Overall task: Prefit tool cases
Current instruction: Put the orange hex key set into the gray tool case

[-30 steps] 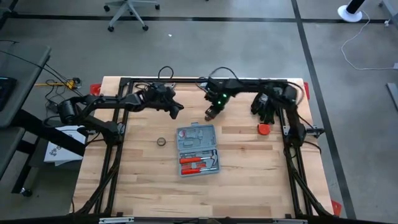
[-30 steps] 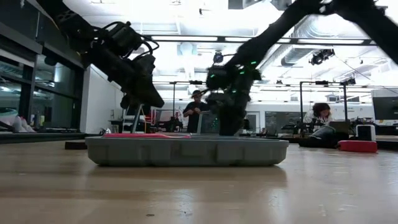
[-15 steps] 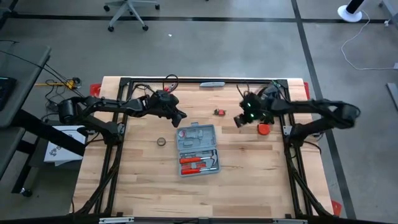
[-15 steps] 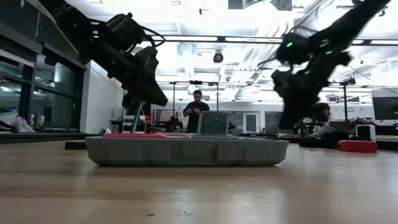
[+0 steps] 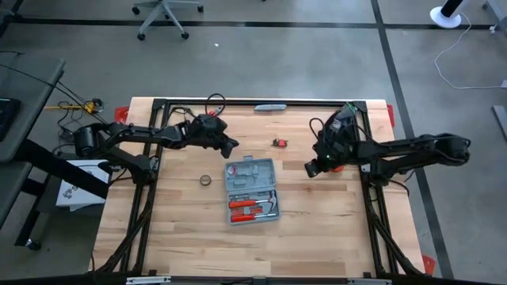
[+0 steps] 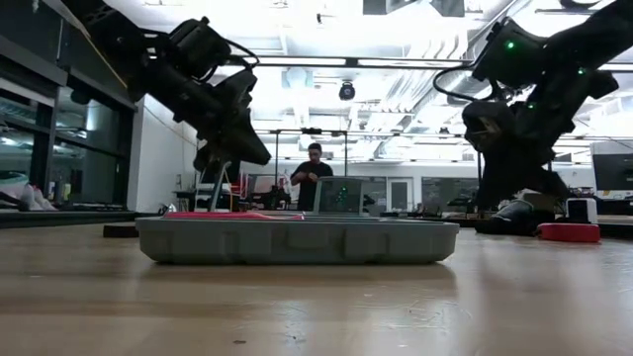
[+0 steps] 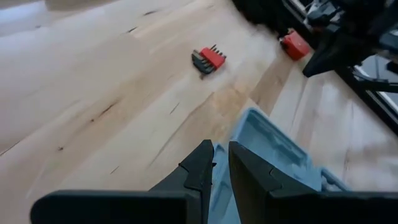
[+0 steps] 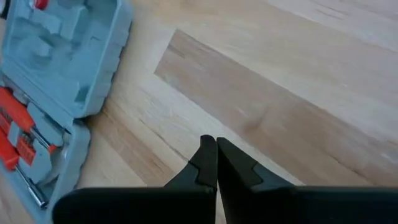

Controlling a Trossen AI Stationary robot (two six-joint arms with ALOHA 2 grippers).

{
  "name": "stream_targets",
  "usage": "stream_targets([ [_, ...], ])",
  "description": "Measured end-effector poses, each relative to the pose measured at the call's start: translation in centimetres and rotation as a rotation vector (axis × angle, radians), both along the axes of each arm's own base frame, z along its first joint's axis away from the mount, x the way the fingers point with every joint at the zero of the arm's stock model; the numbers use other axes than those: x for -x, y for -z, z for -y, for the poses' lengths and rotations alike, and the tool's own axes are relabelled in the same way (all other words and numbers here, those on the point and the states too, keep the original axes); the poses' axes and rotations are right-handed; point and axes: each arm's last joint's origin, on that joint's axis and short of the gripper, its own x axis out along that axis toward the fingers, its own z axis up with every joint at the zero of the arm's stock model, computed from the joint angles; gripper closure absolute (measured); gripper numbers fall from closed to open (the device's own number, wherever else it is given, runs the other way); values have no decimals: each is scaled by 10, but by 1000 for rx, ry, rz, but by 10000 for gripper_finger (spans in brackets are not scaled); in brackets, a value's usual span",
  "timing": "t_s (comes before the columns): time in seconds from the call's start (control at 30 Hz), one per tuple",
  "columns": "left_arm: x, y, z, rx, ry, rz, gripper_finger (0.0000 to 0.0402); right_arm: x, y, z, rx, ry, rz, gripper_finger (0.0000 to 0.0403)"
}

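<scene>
The grey-blue tool case [image 5: 252, 190] lies open and flat on the wooden table, both halves resting on it. Red-handled tools [image 5: 247, 207] sit in its near half, and the far half [image 8: 62, 56] shows bare moulded slots. My left gripper [image 5: 231, 149] hovers just above the case's far left corner [image 7: 267, 143]. Its fingers stand a narrow gap apart with nothing between them. My right gripper [image 5: 310, 168] is shut, over bare wood to the right of the case [image 8: 216, 149], and touches nothing.
A small red bit holder [image 5: 279, 142] lies on the wood beyond the case. A red object [image 5: 337, 165] sits by the right arm, and a tape roll [image 5: 206, 180] lies left of the case. A grey bar [image 5: 271, 106] rests at the far edge. A person stands in the room behind.
My right gripper has swung, still shut, from just beyond the case's far edge toward the table's right edge and a little nearer. This has uncovered the red bit holder lying on the wood. My left gripper has shifted slightly toward the case's far left corner.
</scene>
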Motion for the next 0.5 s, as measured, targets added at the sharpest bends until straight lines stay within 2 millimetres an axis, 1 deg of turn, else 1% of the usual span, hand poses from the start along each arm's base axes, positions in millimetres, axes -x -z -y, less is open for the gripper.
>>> stream_targets([
  [0.13, -1, -1, 1, -7, 6, 15, 355, -6, 2, 5, 14, 7, 30, 403],
  [0.33, -2, -2, 2, -13, 9, 23, 355, -19, 2, 12, 23, 28, 131, 403],
  [0.5, -2, -2, 2, -20, -3, 19, 355, -26, 1, 17, 19, 31, 154, 403],
])
